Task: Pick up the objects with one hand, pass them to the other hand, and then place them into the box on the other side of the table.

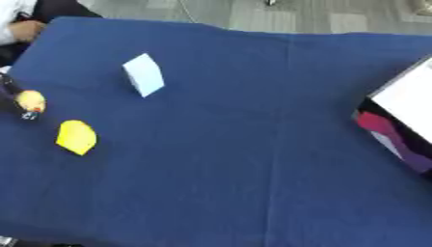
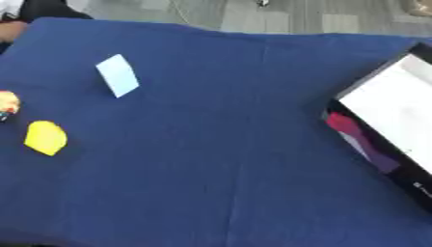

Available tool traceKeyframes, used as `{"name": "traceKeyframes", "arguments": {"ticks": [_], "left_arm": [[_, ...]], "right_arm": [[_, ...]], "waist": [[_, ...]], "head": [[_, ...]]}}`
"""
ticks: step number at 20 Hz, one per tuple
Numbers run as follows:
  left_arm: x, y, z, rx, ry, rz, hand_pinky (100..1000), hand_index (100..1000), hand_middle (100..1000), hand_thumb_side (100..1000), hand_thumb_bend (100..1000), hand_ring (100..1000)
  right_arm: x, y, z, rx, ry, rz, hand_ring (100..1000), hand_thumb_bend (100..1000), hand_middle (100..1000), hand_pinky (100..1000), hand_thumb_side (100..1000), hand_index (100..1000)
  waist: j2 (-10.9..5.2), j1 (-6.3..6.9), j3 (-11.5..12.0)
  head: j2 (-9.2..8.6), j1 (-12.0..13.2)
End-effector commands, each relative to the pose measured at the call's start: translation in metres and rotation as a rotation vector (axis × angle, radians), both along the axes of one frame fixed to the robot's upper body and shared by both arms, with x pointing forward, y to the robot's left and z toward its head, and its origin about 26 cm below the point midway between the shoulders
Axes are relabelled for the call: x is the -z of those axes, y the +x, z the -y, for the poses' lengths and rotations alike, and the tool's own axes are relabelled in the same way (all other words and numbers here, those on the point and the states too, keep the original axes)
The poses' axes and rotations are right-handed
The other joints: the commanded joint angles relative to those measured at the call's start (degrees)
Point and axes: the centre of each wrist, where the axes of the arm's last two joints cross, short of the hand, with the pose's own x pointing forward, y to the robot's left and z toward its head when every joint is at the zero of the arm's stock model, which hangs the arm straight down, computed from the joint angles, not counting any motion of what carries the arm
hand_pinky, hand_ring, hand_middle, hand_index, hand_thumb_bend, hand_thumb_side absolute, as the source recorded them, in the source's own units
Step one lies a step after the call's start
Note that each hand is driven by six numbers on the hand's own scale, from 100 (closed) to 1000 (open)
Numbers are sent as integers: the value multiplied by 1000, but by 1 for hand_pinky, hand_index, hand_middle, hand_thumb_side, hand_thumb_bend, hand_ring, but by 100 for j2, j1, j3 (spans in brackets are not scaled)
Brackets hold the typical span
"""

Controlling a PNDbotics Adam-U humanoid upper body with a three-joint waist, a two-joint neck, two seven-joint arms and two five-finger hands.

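At the far left, a dark shape that looks like the left hand (image 1: 12,94) touches a round yellow thing (image 1: 31,100). I cannot tell if the hand holds it. Just below the hand lies a yellow block (image 1: 76,137). A pale blue block (image 1: 143,75) sits to the right of the hand. The box (image 2: 354,132) is far off to the right. The right hand does not show.

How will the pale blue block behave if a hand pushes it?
The pale blue block looks flat-faced and boxy, so it would probably slide or tip, not roll. It seems stiff, likely light. The blue cloth may drag on it.
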Motion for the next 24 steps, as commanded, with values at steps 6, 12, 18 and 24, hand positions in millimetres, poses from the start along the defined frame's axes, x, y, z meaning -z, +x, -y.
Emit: {"name": "traceKeyframes", "arguments": {"ticks": [6,12,18,24], "left_arm": [[-12,0,-6,-53,10,69,849,745,779,221,380,838],[-10,1,-5,-42,-10,40,839,639,745,105,270,816],[-19,0,-4,-41,22,58,826,581,721,100,263,795],[-43,-3,7,-3,62,136,818,580,711,100,241,784]], "right_arm": [[-9,0,3,6,-19,24,815,100,862,902,497,918],[-8,-1,4,12,-17,23,816,100,861,902,500,917],[-10,-1,4,12,-18,27,816,100,861,902,498,916],[-11,-1,5,12,-20,29,816,100,860,902,497,915]], "waist": [[39,-72,-8],[57,-70,-16],[44,-66,-12],[15,-62,6]], "head": [[-84,21],[-66,32],[-54,-1],[-42,-125]]}}
